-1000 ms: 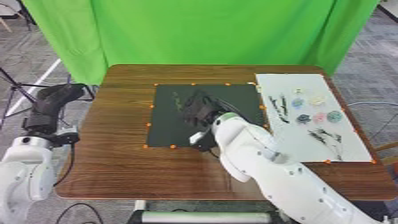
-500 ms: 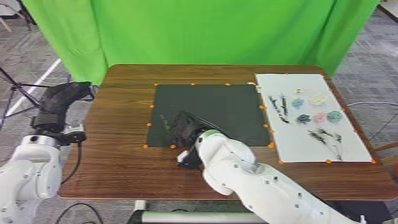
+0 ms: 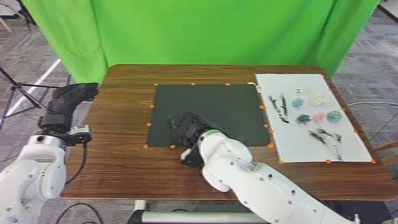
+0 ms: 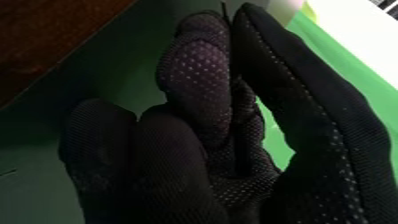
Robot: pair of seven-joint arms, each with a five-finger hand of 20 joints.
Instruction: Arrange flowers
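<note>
One sprig (image 3: pixel 173 123) is pinched by the right hand (image 3: pixel 188 129); the left hand is open. At right, six blossoms (image 3: pixel 334 116) are laid.

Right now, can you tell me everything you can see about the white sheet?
The white sheet lies flat on the right side of the brown table, just right of the dark mat. It is long, with straight edges, and looks like paper or thin board; I can't tell which. Little orange dots sit along its edges. Resting on it are dark twigs, a pink flower, some bluish flowers and thin leafy stems.
</note>
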